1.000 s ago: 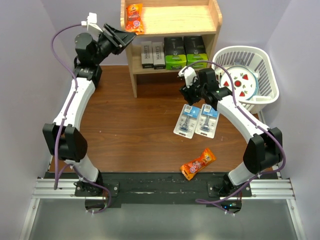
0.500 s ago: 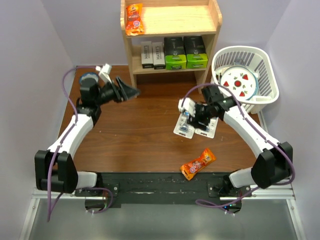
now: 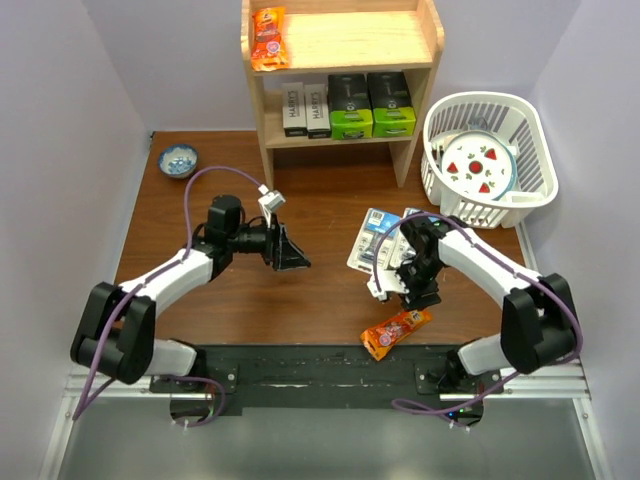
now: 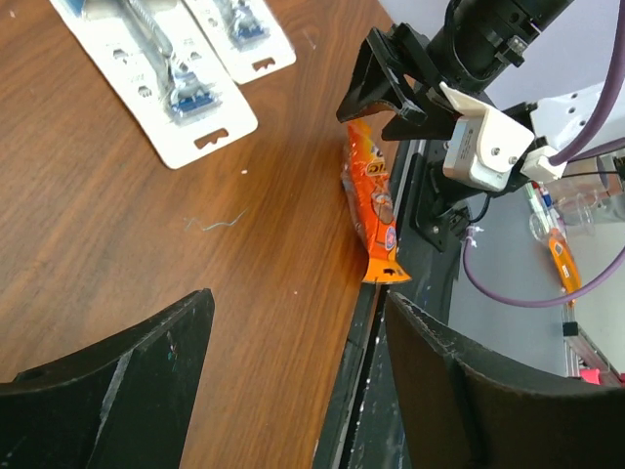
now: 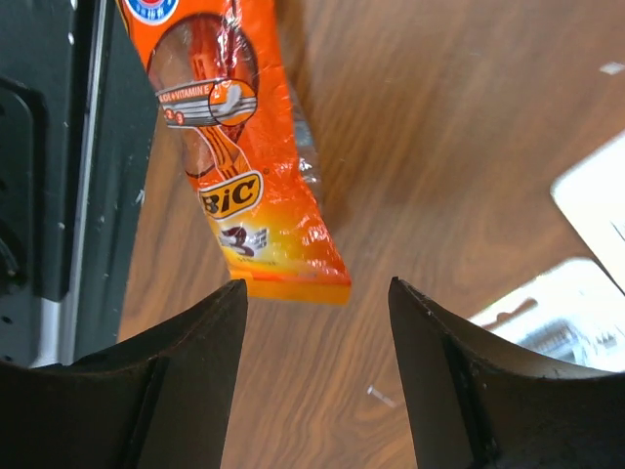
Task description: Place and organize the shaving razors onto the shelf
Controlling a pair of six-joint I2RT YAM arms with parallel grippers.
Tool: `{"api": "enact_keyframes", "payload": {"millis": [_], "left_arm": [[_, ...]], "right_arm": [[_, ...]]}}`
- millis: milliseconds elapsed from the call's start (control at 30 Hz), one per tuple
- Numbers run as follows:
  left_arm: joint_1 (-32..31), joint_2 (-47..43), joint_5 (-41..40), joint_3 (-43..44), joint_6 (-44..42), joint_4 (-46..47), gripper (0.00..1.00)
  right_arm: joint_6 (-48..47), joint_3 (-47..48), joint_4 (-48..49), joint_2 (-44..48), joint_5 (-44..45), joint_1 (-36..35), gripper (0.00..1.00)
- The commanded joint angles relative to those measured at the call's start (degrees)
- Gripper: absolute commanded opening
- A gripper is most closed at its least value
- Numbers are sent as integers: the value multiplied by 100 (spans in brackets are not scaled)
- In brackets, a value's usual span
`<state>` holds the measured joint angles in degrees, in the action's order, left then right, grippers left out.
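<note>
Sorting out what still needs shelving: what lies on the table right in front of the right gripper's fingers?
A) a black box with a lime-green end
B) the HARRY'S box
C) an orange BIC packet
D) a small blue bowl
C: the right wrist view shows the orange BIC packet lying flat on the table just ahead of the right gripper, whose jaws stand open and empty.

Bright even overhead light, soft shadows, mostly sharp focus
</note>
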<state>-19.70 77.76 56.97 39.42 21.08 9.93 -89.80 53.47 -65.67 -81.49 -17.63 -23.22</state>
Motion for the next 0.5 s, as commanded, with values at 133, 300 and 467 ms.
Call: {"api": "enact_keyframes", "payload": {"millis": [133,300,467], "left_arm": [[-104,503,104,408,-631,-70,76],[-121,627,191,417,-676,69,76],[-218,723,455,505,-377,483,76]], "right_arm": [[-548,233,257,-1017,189,-156,55],[-460,690,-103,-1492,225,-156,10],[-459,1446,-341,-1247,5,-191,0]]}}
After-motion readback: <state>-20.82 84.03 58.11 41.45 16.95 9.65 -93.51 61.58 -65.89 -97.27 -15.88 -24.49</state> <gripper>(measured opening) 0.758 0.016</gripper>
